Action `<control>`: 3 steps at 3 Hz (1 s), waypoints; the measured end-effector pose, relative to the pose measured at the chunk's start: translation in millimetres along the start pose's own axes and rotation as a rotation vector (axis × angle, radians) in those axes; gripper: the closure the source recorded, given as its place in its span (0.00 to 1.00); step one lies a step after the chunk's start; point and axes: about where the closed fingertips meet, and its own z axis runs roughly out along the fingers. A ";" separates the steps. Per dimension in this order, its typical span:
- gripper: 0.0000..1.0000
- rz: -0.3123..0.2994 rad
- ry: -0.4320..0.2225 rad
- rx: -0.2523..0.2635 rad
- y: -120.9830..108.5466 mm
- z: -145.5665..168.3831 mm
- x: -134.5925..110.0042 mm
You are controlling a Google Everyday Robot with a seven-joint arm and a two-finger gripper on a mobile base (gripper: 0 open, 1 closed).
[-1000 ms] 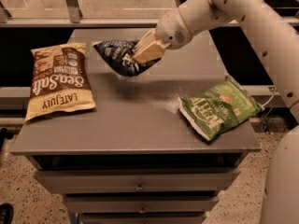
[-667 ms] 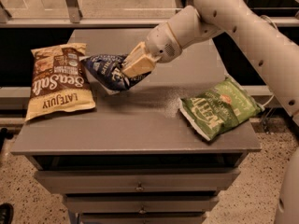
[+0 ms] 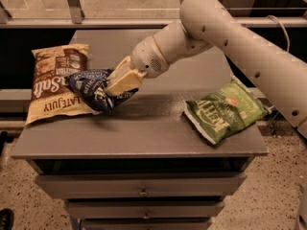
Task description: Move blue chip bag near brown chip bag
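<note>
I am holding the gripper (image 3: 116, 82) over the left side of the table (image 3: 144, 133), jaws opening to release the blue chip bag (image 3: 91, 91). It is overlapping the right edge of the brown chip bag (image 3: 52, 80), its goal. The green chip bag (image 3: 223, 110) is lying well apart on the right.

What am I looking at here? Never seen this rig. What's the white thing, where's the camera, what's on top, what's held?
The white thing is a robot arm ending in a two-finger gripper. There is only one camera view. It looks down on a grey drawer cabinet from its front, and where the camera is mounted is not known. There are three bags: a brown chip bag at the left, a green chip bag at the right, and a blue chip bag. The gripper, left of centre, is opening to release the blue chip bag, which overlaps the brown one's right edge in this view. I cannot tell whether it rests on the top.
</note>
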 end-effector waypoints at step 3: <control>0.00 -0.005 0.043 0.127 -28.9 -14.4 9.0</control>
